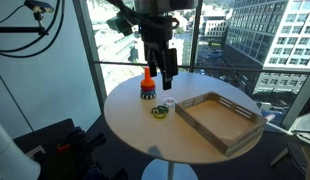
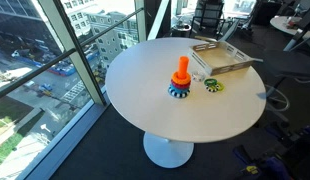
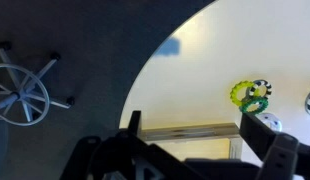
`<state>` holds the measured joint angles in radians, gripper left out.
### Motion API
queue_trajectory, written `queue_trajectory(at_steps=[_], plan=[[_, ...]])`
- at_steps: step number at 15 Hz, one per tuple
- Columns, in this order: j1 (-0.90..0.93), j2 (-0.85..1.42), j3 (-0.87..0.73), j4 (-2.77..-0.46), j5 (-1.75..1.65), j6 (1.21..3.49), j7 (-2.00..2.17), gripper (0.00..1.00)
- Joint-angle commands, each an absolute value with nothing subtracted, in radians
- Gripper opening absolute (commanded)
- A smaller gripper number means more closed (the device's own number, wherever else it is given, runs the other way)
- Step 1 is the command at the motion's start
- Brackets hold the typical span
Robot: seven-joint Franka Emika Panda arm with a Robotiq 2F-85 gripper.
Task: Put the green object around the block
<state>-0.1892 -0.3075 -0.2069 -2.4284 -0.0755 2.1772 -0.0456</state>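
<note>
Green ring (image 3: pixel 253 95) lies flat on the table (image 2: pixel 145 100), just beside the orange block (image 2: pixel 181 78), well in from the edge.
My jaws hang above, spread open, holding nothing.

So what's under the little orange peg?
A wider, dark multi-coloured round base sits under the short orange peg, on the round white table. The tabletop beneath the base is covered.

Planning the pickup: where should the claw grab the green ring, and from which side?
Come straight down and pinch the rim of the green ring, straddling one side through its hole. It lies flat on the table, likely too thin for a sideways grip.
</note>
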Motion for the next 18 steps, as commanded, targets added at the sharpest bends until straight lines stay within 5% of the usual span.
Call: queue_trajectory(at_steps=[1, 18], plan=[[-0.194, -0.307, -0.202, -2.426, -0.074, 2.175, -0.047, 1.00], [-0.102, -0.132, -0.103, -2.217, -0.058, 2.131, -0.005, 1.00]])
